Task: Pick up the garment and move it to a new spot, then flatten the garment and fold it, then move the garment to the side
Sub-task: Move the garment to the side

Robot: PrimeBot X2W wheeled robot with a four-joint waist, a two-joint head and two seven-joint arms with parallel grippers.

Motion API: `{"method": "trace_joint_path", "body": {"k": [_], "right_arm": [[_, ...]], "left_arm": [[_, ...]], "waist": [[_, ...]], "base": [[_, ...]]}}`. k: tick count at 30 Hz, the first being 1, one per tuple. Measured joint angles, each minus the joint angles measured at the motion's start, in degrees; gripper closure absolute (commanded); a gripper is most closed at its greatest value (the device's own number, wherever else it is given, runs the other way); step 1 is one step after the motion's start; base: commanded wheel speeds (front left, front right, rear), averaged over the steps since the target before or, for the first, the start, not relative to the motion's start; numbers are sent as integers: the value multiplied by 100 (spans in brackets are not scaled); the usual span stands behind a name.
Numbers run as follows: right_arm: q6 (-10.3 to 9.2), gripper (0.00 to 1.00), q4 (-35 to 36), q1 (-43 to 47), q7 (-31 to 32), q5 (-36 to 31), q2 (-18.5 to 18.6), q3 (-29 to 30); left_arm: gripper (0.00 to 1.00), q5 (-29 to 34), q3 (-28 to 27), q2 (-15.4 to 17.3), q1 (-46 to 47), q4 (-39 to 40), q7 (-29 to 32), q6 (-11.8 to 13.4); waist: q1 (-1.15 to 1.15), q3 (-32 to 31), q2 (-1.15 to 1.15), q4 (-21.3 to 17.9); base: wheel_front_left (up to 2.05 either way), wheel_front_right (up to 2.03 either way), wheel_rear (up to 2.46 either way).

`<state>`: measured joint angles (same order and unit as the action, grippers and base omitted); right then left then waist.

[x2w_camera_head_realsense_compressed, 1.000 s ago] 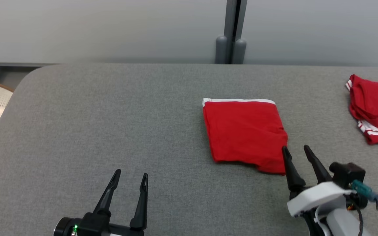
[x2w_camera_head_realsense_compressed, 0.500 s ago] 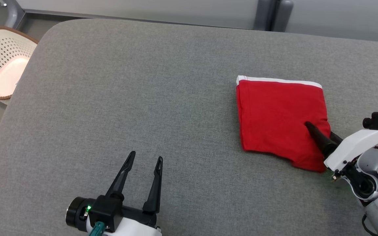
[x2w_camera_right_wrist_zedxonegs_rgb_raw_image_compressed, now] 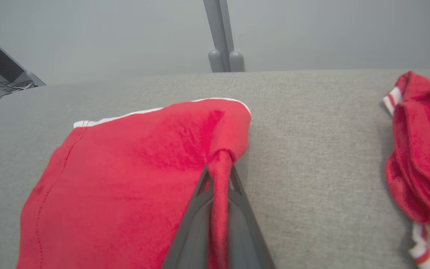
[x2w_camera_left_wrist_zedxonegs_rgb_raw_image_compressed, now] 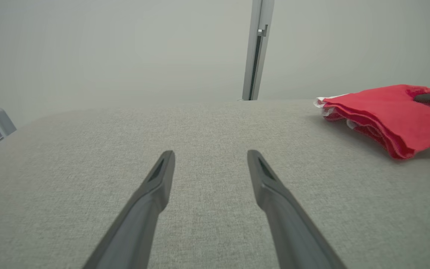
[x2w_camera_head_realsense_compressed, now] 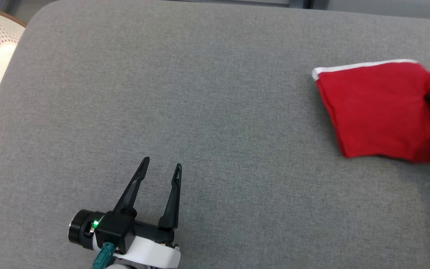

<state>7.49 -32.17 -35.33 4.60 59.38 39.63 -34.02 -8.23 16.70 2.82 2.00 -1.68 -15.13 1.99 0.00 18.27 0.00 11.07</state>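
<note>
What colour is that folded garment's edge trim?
White trim on the red folded garment; head view shows it best.

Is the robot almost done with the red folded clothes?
Nearly. Done: the red garment with white trim lies folded in a square on the grey fabric table. In hand: the right gripper is shut on its edge. Still to do: carrying it to the side and letting go. The left gripper is open, holding nothing.
</note>
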Motion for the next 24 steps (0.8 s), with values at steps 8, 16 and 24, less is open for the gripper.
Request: {"method": "trace_joint_path", "body": {"k": [8, 16, 24], "right_arm": [[1, 100, 201, -862, 11, -620, 1430, 85], [1, 100, 147, -928, 266, -854, 2319, 374], [2, 100, -23, -998, 544, -1347, 2564, 583]], "left_arm": [[0, 357, -62, -1, 477, 168, 0, -301], [0, 532, -88, -1, 686, 263, 0, -454], [0, 622, -110, 1, 702, 279, 0, -581]], "waist": [[0, 683, 0, -311], [0, 1062, 0, -485], [0, 1186, 0, -510]], "base": [[0, 0, 0], [0, 0, 0], [0, 0, 0]]}}
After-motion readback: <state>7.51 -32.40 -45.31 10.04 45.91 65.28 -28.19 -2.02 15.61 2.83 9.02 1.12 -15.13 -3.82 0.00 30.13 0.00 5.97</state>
